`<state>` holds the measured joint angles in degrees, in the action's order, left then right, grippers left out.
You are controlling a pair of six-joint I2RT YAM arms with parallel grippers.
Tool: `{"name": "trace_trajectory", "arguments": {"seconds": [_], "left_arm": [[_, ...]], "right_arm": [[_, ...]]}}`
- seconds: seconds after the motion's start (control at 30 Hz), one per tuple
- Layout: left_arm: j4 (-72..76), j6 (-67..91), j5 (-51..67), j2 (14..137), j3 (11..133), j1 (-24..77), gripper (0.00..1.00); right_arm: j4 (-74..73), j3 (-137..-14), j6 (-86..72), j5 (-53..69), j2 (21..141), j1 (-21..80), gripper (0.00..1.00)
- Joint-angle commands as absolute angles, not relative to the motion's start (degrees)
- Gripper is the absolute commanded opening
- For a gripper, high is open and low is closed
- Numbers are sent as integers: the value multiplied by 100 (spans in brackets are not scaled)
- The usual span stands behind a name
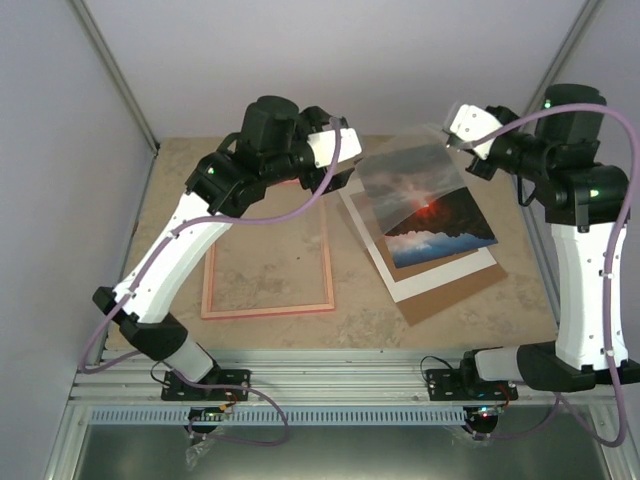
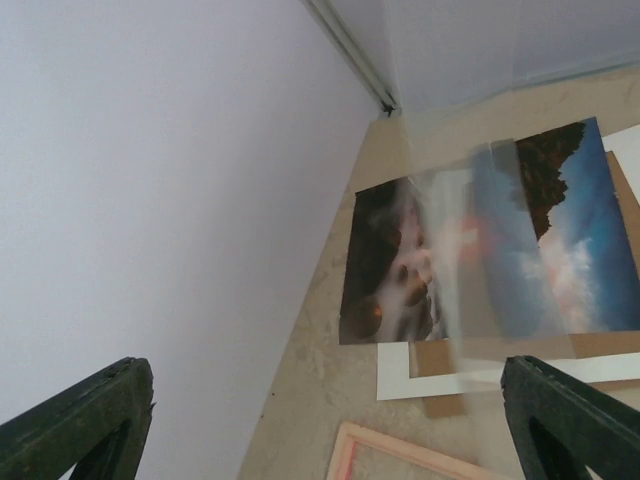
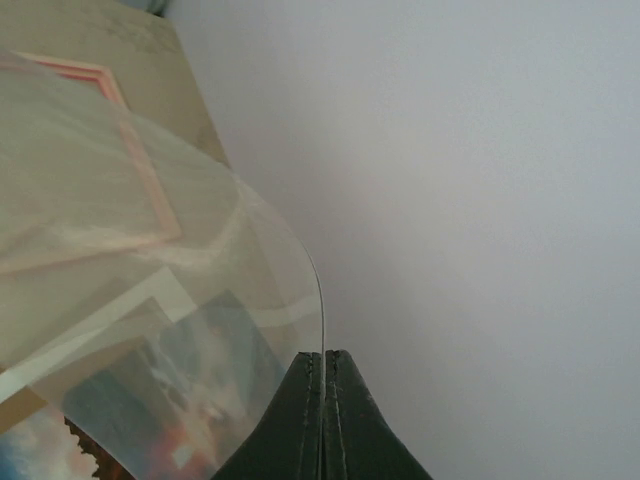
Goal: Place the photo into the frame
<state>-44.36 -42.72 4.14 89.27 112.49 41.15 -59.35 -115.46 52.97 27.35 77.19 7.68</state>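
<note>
The right wrist view shows the right end effector (image 3: pixel 323 400) clamped on a clear sheet (image 3: pixel 150 250) — veiling the photo (image 1: pixel 445 240); left end effector (image 2: pixel 330 410) gapes; frame (image 1: pixel 268 308) at nine o'clock.

Soft light, glare on clear sheet (image 2: pixel 462 262)
</note>
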Motion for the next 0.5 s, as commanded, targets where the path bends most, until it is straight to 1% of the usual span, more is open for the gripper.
{"name": "trace_trajectory", "arguments": {"seconds": [0.0,0.07,0.13,0.23,0.33,0.47], "left_arm": [[-5799,-3970,611,9393,12154,4166,93],[-6075,-3822,888,9544,12373,4186,88],[-6263,-3680,1116,9644,12491,4216,81],[-6295,-3463,1268,9680,12507,4236,73],[-6253,-3272,1335,9658,12513,4236,72],[-6045,-3167,865,9525,12533,4236,72]], "right_arm": [[-5867,-11569,5496,2214,7708,1304,1],[-5871,-11567,5559,2033,7715,1540,1],[-5868,-11555,5651,1810,7720,1742,0],[-5829,-11464,5742,1519,7699,1993,1],[-5751,-11331,5827,1314,7668,2140,0],[-5622,-11068,5933,1157,7529,2230,1]]}}
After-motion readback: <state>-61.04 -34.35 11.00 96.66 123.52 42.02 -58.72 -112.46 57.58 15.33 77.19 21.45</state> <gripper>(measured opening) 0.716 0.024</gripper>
